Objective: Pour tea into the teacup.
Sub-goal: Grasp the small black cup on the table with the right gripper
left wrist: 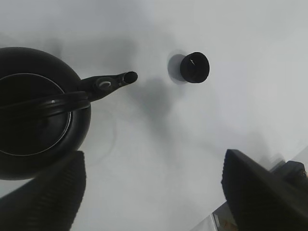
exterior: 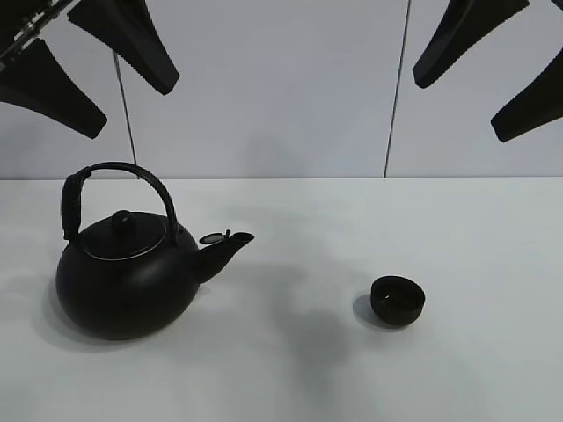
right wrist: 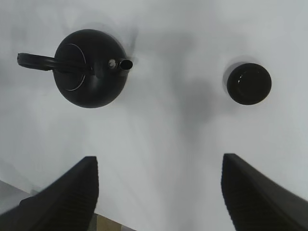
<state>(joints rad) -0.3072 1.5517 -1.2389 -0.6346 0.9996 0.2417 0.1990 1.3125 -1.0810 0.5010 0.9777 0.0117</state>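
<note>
Your left gripper [exterior: 132, 110] and right gripper [exterior: 457, 105] hang wide open, holding nothing, high over the table [exterior: 493, 229]. The little teacup [exterior: 398, 300] sits on your right side, well apart from the kettle [exterior: 127, 280]. Grab the kettle's handle [exterior: 119, 169] at its top, lift it over the teacup, and tip slowly so no tea spills.

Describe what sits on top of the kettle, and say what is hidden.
A round lid with a knob sits on the kettle, and the arched handle stands over it. The lid covers the inside, so any tea cannot be seen.
</note>
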